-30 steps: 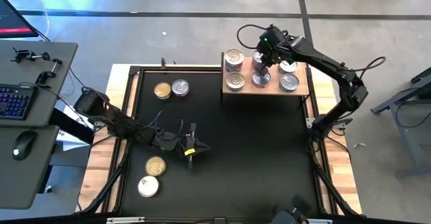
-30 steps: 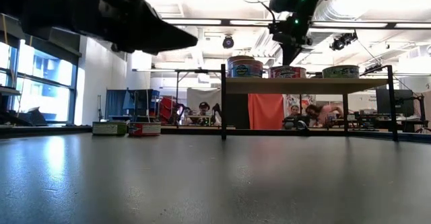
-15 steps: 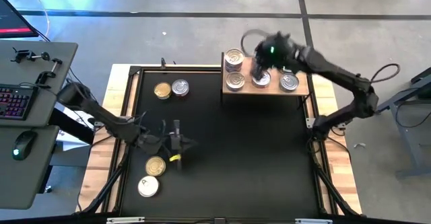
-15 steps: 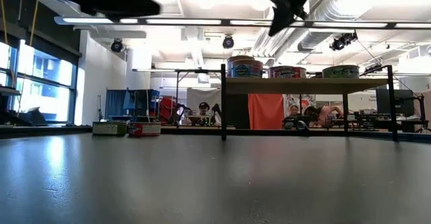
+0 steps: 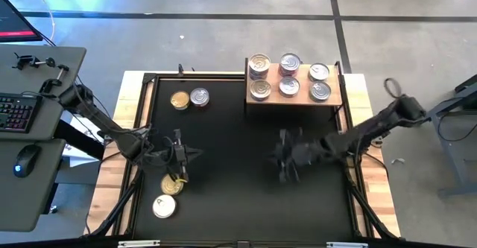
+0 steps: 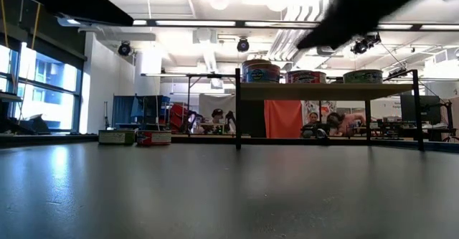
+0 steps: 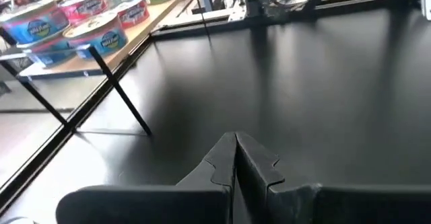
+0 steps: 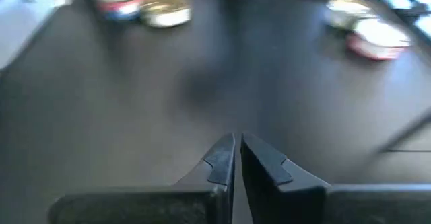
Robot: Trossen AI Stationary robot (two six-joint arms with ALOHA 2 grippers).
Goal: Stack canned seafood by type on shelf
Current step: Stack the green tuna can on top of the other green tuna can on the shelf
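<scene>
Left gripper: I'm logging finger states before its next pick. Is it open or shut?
Shut. In its wrist view the left gripper shows both fingers pressed together, holding nothing.

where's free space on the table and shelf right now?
Table: bare from the shelf down to the near edge, except where the right claw hangs mid-table. Two tins far left, two near left, beside the left claw. Shelf crowded: tins in six spots, only the near strip bare.
</scene>
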